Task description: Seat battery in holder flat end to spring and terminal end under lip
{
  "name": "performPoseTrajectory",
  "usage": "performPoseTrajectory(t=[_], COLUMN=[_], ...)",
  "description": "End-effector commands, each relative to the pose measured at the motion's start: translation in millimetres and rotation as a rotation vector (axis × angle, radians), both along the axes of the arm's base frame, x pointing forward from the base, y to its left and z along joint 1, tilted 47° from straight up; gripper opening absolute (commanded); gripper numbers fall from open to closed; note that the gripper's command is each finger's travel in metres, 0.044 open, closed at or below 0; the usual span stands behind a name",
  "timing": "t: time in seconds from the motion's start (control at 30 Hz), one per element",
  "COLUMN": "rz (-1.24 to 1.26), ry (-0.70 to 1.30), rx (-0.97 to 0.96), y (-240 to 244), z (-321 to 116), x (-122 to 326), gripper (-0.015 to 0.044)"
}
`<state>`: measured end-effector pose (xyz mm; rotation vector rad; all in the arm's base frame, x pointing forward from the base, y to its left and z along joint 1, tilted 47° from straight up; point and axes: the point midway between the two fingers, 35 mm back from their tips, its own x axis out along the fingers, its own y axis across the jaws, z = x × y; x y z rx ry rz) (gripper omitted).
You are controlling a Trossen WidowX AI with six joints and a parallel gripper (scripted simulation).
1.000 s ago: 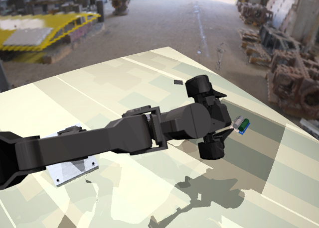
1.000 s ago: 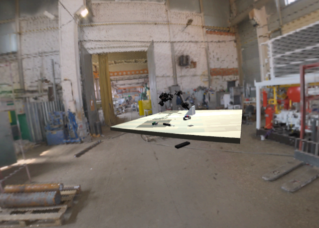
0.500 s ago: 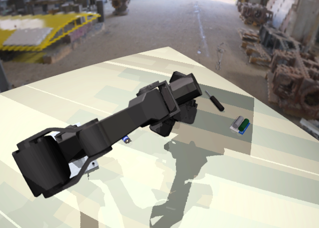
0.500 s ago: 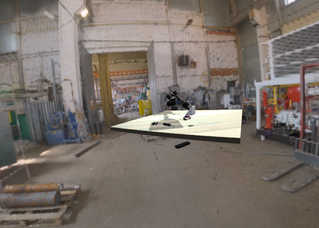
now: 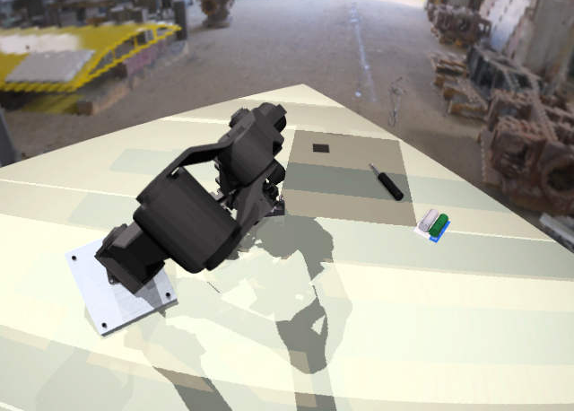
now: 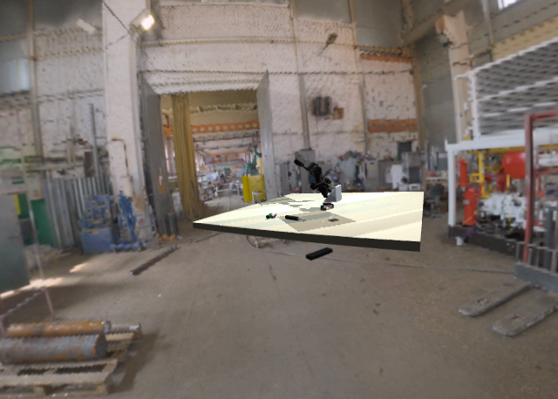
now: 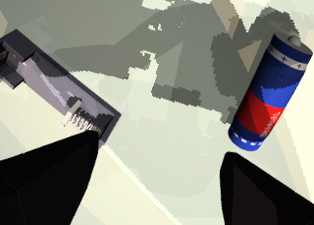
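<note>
Battery (image 7: 269, 94) out of the holder (image 7: 61, 80), apart on the counter (image 5: 394, 314) (image 6: 378, 206) (image 7: 142, 171); seating and release remain; its long axis slants across the wrist view, terminal end up-right, away from the fingers (partly open, gripping nothing); the holder's spring (image 7: 87, 123) end is nearer the battery.

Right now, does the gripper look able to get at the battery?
Probably yes, after shifting sideways: the battery lies outside the open gripper, beyond one fingertip, and nothing visible covers it.
</note>
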<state>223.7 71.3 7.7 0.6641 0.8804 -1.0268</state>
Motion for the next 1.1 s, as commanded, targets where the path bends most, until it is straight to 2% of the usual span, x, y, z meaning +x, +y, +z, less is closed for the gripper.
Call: performPoseTrajectory(t=[0.0, 1.07], rz=[-0.187, -0.186], ry=[-0.050, -0.050], rx=[-0.284, -0.283], y=[-15, -38], z=[-6, -31], x=[-38, -31], gripper=[0.0234, 0.0234])
